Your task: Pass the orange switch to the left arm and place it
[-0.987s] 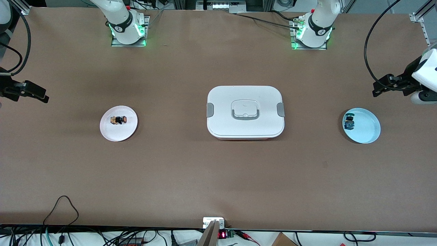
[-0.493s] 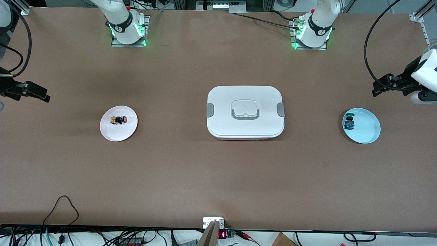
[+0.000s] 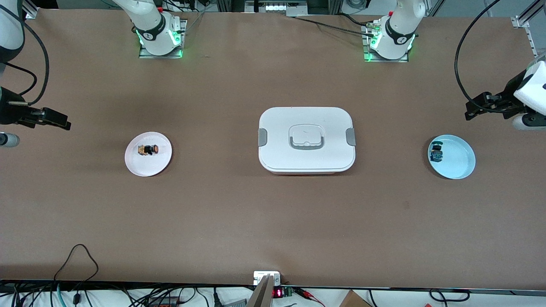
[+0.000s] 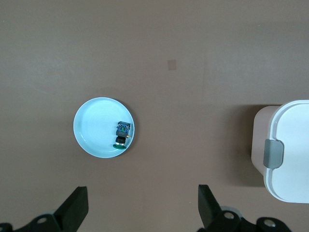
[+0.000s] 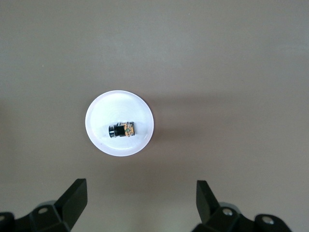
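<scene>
Two round glossy plates sit on the matte brown counter (image 3: 239, 213): the orange switch (image 3: 148, 149) lies on the white plate (image 3: 148, 166), the rounded white box (image 3: 306, 139) between it and the pale-blue plate (image 3: 458, 164). Right hand (image 5: 140, 203) and left hand (image 4: 142, 205) hover, fingers apart, empty.

I see a brown table (image 3: 239, 213) carrying three items directly. The box (image 3: 306, 139) sits at centre. A white plate (image 3: 148, 164) lies toward the right arm's end; a light blue plate (image 3: 458, 164) lies toward the left arm's end, each well apart from the box.
</scene>
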`<state>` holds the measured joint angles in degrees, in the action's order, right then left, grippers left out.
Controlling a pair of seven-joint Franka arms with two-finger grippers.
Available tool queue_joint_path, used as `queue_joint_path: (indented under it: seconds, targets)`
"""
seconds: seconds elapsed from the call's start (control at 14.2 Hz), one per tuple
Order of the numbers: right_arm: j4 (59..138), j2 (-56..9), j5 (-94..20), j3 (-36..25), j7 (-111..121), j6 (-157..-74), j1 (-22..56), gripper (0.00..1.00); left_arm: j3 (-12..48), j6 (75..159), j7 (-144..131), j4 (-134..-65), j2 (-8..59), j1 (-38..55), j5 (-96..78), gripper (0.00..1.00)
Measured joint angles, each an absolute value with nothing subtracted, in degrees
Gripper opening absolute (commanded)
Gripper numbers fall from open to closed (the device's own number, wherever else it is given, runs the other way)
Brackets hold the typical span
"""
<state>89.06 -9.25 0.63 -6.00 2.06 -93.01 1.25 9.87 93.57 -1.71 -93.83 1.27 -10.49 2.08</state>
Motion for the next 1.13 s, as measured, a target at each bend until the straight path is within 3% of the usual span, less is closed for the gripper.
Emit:
queue_joint_path:
  seconds: [0.63, 1.13]
  targets:
    - [89.1, -14.3, 0.6, -5.7, 2.0, -94.9, 2.6, 1.0, 9.9, 93.5, -1.7, -93.8, 1.3, -10.5, 2.1, 1.0]
    - [92.8, -20.0, 0.1, -5.4, -0.3, -102.9, 7.1, 1.0, 9.9, 93.5, -1.7, -93.8, 1.3, -10.5, 2.1, 1.0]
